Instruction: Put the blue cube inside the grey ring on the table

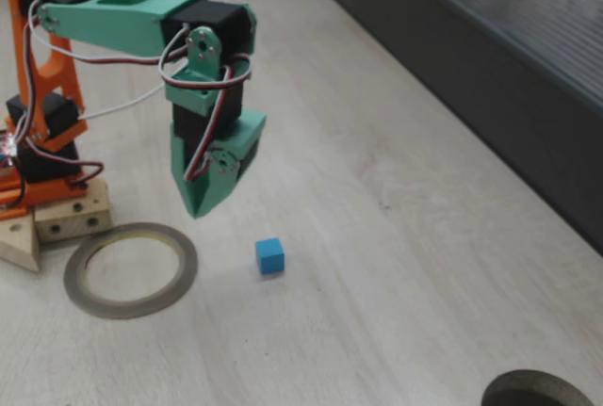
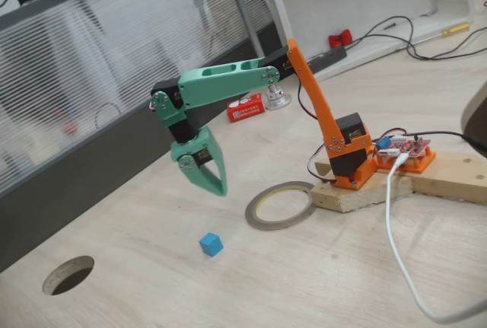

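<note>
Blue cube (image 1: 269, 255) on table (image 1: 396, 265), below closed jaws, beside grey ring (image 1: 130, 269).

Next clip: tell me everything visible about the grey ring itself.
The grey ring is a thin, flat band, grey-brown with a yellowish inner rim and a wide opening that shows bare table inside. It looks like a tape roll or similar, though the material is not certain. It lies flat on the table, right beside the wooden base block of the arm; whether they touch is unclear. The blue cube sits apart, outside it. The gripper hangs above, not touching the ring.
</note>
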`<action>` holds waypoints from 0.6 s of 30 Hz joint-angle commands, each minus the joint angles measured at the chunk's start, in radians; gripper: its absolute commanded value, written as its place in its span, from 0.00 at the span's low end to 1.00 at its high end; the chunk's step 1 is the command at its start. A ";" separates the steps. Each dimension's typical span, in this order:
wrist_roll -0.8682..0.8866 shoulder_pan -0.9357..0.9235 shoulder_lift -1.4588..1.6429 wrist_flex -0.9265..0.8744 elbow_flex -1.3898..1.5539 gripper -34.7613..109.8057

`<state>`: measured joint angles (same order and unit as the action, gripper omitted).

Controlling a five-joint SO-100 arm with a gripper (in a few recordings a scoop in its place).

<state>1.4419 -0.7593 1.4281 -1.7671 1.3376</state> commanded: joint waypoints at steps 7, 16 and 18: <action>0.011 0.130 -0.114 0.334 -0.023 0.24; 0.008 0.202 -0.201 0.347 -0.031 0.24; 0.012 0.202 -0.201 0.344 -0.031 0.24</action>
<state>1.4419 -0.5507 1.2164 -1.4251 1.3238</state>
